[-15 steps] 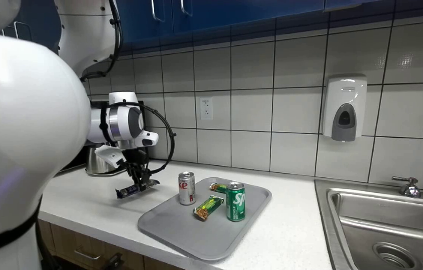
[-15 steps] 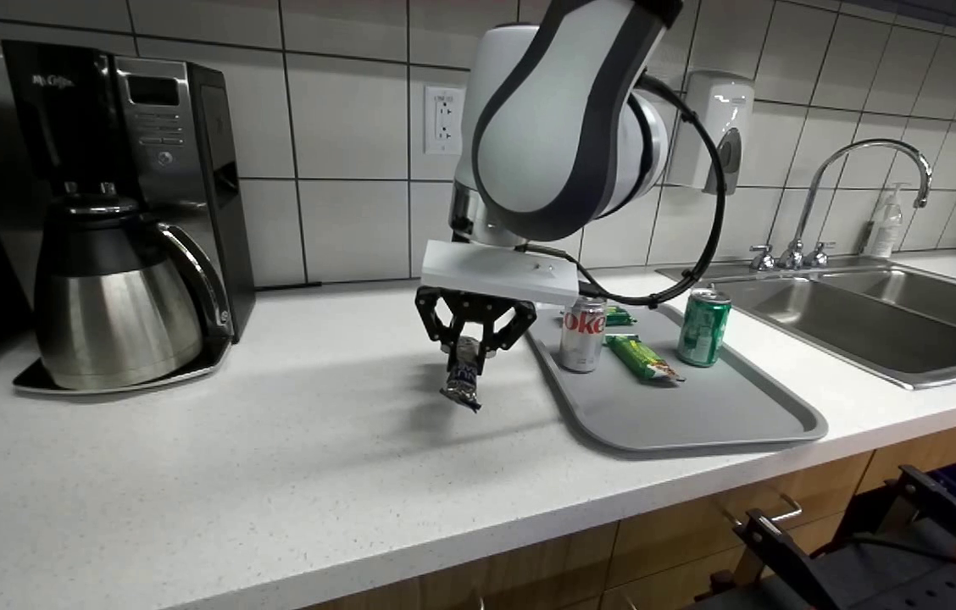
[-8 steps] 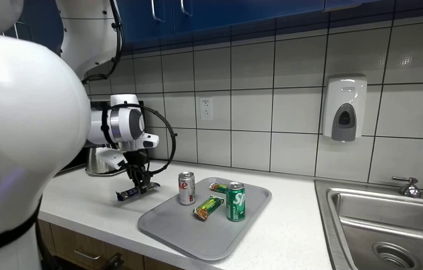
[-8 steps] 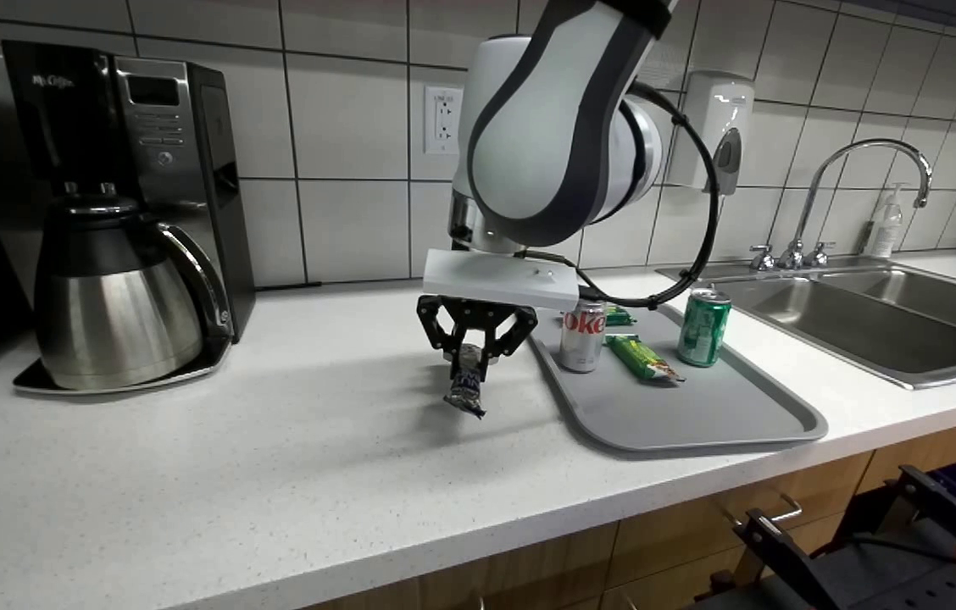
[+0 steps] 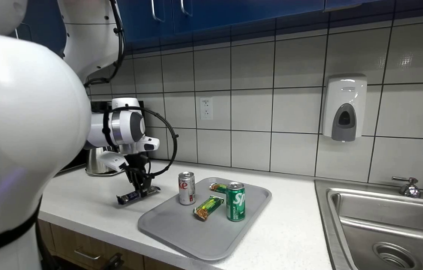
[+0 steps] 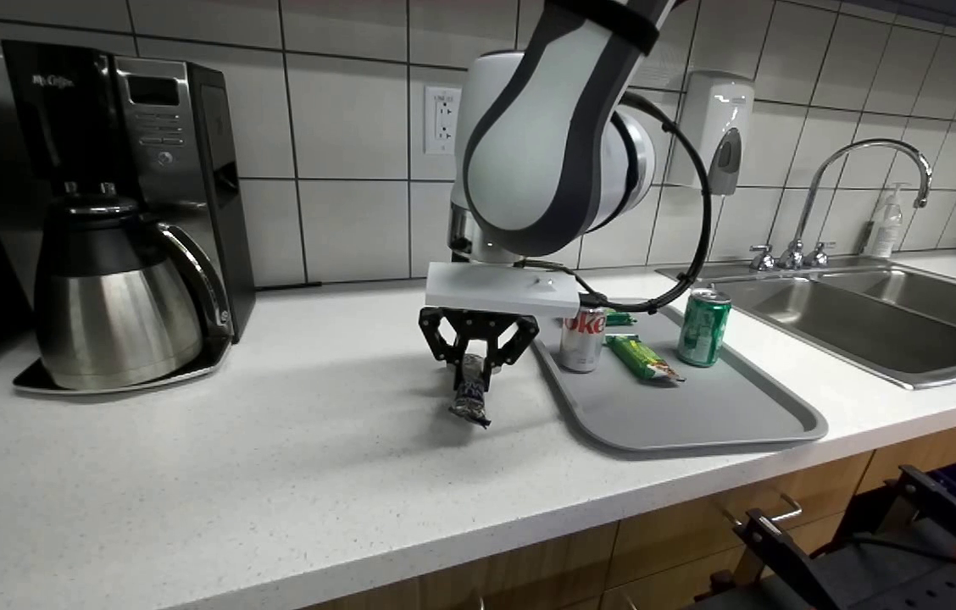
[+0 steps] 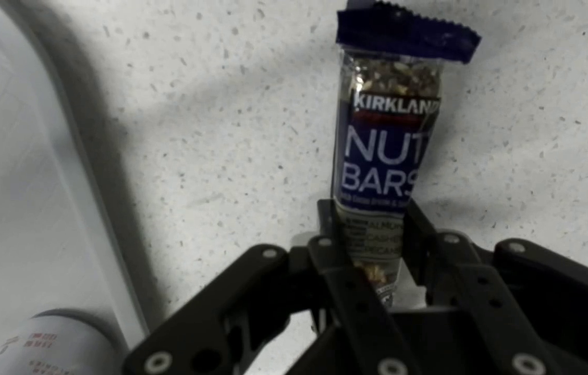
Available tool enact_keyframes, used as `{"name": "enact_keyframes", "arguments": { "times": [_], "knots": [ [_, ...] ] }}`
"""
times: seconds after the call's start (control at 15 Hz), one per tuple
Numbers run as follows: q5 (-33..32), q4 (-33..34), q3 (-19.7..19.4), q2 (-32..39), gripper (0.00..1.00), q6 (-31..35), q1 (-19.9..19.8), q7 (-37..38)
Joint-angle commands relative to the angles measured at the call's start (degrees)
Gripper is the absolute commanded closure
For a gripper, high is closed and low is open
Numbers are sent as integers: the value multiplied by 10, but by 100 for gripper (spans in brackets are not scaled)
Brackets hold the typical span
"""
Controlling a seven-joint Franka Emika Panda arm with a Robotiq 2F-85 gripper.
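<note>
- Wrist view: the gripper (image 7: 371, 229) has its jaws drawn in against both sides of a Kirkland nut bar (image 7: 380, 156), leaving a gap only as wide as the wrapper; the purple end juts beyond the fingertips.
- Wrist view: speckled white counter (image 7: 221, 130) shows beneath, a grey tray (image 7: 64, 151) runs along the left with its rim, and part of a silver can (image 7: 49, 349) shows at the lower left.
- In an exterior view, the nut bar is near the tray, very low over the counter; whether it touches cannot be told. Upright on the tray stand the silver can and a Sprite can (image 5: 236, 202); a green-wrapped bar (image 5: 208, 207) lies between them, and a second green-wrapped bar (image 5: 218, 188) is partly hidden behind the Sprite can.
- In an exterior view, the gripper points downward, pinching the nut bar; a coffee maker (image 6: 164, 152) with its steel carafe (image 6: 118, 313) stands well apart, at left.
</note>
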Motion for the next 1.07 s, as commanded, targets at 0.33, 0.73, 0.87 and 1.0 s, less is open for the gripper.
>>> {"name": "enact_keyframes", "arguments": {
  "times": [0.33,0.73,0.87,1.0],
  "knots": [
    [4,19,-6,-3,15,-43,9,-16],
    [0,16,-10,-19,0,-45,12,-13],
    [-1,16,-10,-25,0,-45,11,-13],
    [-2,15,-12,-34,0,-46,11,-11]
  ]
}}
